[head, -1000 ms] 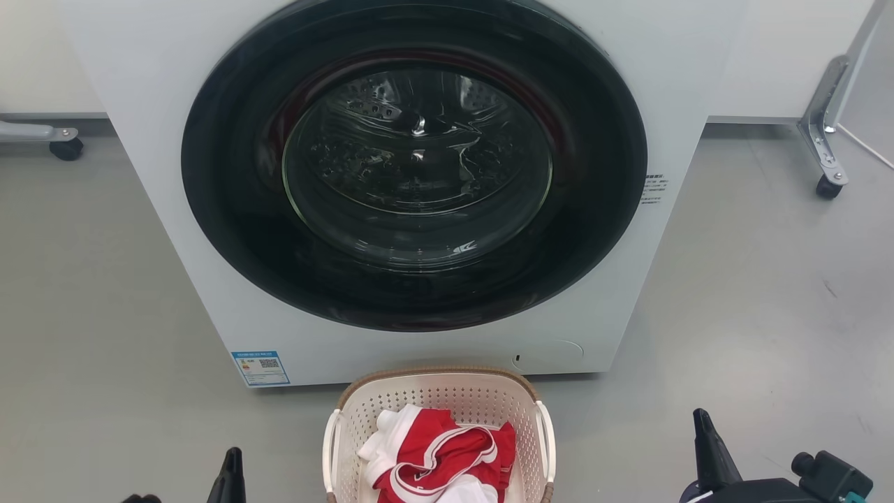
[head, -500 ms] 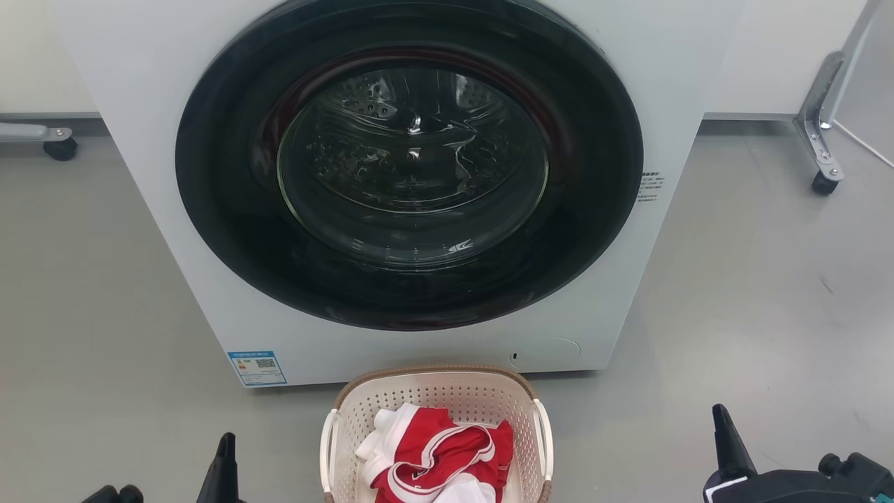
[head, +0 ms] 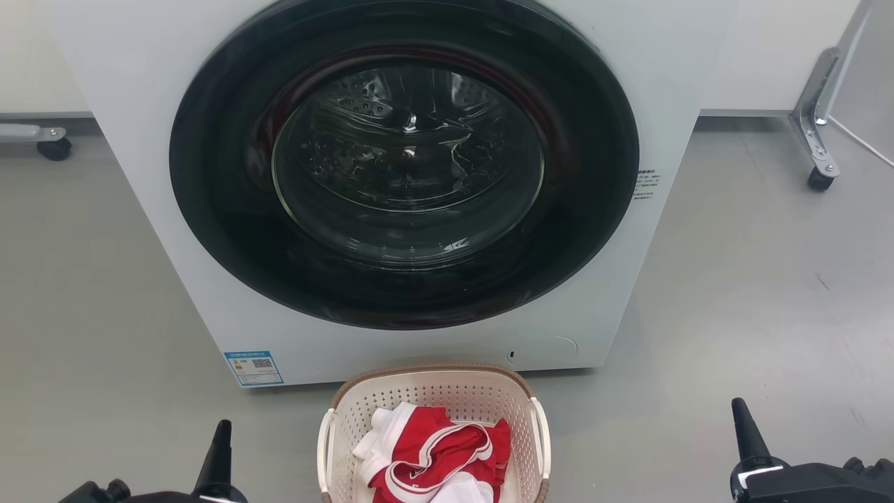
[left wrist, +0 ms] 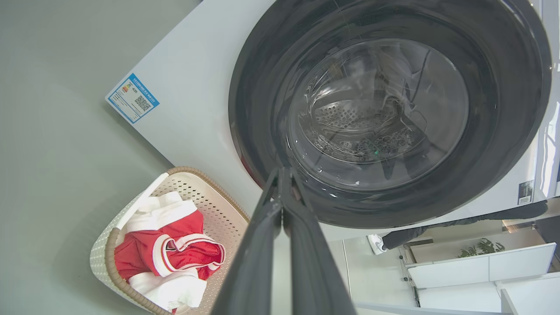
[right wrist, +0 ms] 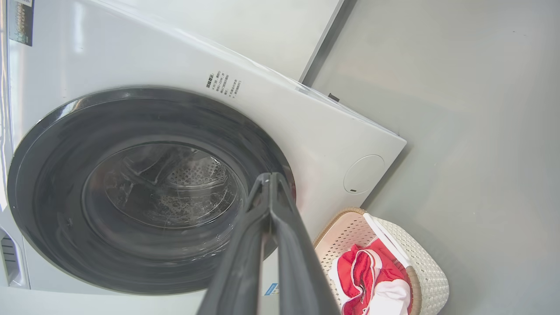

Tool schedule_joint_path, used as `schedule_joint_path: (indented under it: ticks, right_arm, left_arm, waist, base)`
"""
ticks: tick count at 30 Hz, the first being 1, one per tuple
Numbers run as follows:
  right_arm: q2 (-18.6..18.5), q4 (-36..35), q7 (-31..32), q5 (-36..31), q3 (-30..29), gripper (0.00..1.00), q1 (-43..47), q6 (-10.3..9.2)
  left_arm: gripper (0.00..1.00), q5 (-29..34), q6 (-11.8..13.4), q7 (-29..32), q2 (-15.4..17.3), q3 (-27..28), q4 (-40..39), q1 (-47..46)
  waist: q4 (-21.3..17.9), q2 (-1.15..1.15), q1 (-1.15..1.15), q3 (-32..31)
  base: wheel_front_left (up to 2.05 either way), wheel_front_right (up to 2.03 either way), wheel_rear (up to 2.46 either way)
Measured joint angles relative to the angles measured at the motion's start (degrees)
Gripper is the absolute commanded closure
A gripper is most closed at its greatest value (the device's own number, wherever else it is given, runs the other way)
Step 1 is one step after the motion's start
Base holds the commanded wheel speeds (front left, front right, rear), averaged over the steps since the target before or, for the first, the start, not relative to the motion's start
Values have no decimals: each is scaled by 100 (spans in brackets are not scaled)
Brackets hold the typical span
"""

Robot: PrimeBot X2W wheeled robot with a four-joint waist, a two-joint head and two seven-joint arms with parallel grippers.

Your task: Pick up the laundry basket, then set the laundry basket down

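The laundry basket (head: 436,391) stands on the floor just in front of the washing machine, cream-white and perforated with a brown rim and white side handles. Red and white clothes (head: 433,454) lie in it. It also shows at the lower left of the left wrist view (left wrist: 192,192) and at the lower right of the right wrist view (right wrist: 420,262). My left gripper (head: 220,436) is well to the basket's left, fingers together and shut (left wrist: 282,175). My right gripper (head: 744,423) is far to the basket's right, also shut (right wrist: 269,177). Neither touches the basket.
A white front-loading washing machine (head: 628,63) with a large dark round door (head: 405,161) rises right behind the basket. Grey floor (head: 768,293) spreads on both sides. Wheeled frame legs stand at the far left (head: 52,147) and far right (head: 817,178).
Both grippers have moved outward, away from the basket: the left one further left, the right one further right. The head view has shifted slightly. The basket has stayed put.
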Motion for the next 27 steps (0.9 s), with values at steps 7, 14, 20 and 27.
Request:
schedule_joint_path:
  ticks: [7,14,20,27]
  right_arm:
    - [8,45,137,526,-194,100,-93,93]
    - [12,89,287,1029,-390,100,-119,200]
    - [15,141,405,1492,-555,100,-204,299]
    - [25,204,561,2070,-777,100,-239,400]
  left_arm:
    - [100,-522,-105,147,-14,130,60,-127]
    - [100,-1070,-179,297,-38,233,123,-225]
    - [100,-1535,-303,403,-59,343,163,-341]
    - [100,-2146,-423,565,-102,486,224,-460]
  waist:
    - [-20,0,0,11]
    - [-40,0,0,22]
    - [-57,0,0,32]
    - [-80,0,0,44]
  base:
    - [0,0,0]
    - [0,0,0]
    - [0,0,0]
    - [0,0,0]
